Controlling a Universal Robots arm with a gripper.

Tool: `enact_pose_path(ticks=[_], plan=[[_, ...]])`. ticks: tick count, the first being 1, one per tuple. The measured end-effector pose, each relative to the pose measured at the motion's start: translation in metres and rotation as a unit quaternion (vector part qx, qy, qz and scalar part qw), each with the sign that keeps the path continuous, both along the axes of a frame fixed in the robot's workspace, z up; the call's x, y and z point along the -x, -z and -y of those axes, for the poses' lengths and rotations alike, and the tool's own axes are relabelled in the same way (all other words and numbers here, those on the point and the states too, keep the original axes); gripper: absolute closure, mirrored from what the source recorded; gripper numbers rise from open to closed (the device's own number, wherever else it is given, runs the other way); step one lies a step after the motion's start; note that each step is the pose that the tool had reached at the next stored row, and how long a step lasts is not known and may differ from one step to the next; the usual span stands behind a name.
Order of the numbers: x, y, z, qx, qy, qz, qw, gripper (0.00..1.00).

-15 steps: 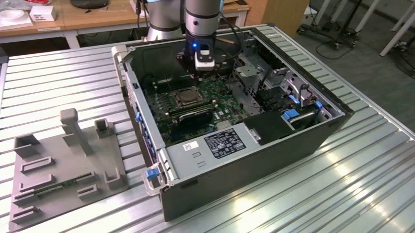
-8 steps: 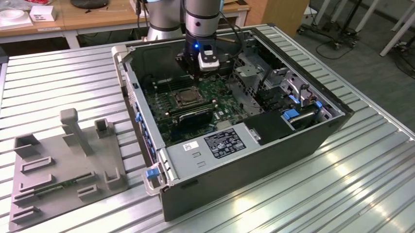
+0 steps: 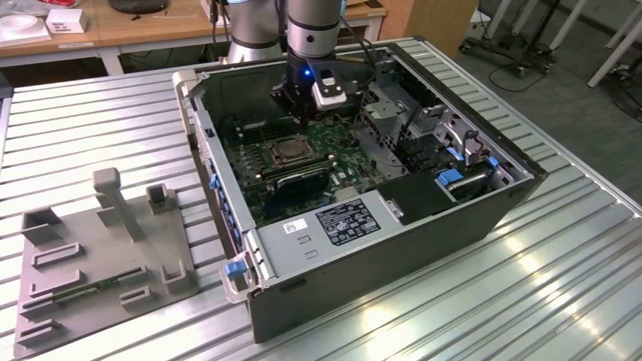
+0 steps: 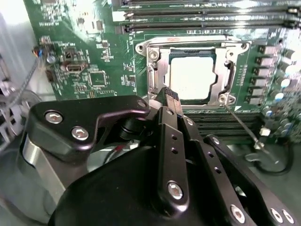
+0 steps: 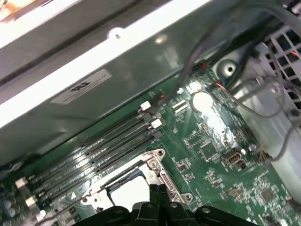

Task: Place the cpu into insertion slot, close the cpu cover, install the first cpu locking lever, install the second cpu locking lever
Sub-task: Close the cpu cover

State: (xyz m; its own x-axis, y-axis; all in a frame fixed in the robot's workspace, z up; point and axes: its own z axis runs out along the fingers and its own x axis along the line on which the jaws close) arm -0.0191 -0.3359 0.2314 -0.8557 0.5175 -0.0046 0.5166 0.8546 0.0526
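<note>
The cpu lies flat in the insertion slot on the green board, its pale metal face showing through the window of the cpu cover, which lies down over it. A thin metal locking lever sticks out slantwise from one socket corner, away from the frame. My gripper hovers just above the socket's edge, fingers pressed together with nothing between them. In the first wrist view its tips stand by the socket frame. In the exterior view the gripper hangs inside the open computer case.
Long black memory slots run beside the socket. Case walls and a drive cage hem the arm in. Loose cables hang near the board. A grey fixture plate sits on the table at the exterior view's left.
</note>
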Motion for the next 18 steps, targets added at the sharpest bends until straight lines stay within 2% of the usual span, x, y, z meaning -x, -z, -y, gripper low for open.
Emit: enact_pose_path(ticks=[2, 5, 9, 13, 16, 18], plan=[[0.0000, 0.0003, 0.0000, 0.0000, -0.018, 0.0000, 0.99984, 0.90], [0.0000, 0.0007, 0.0000, 0.0000, -0.045, 0.0000, 0.99899, 0.90], [0.0000, 0.0013, 0.0000, 0.0000, -0.082, 0.0000, 0.99666, 0.90], [0.0000, 0.0019, 0.0000, 0.0000, -0.118, 0.0000, 0.99307, 0.90], [0.0000, 0.0024, 0.0000, 0.0000, -0.145, 0.0000, 0.98947, 0.90], [0.0000, 0.0028, 0.0000, 0.0000, -0.163, 0.0000, 0.98666, 0.90]])
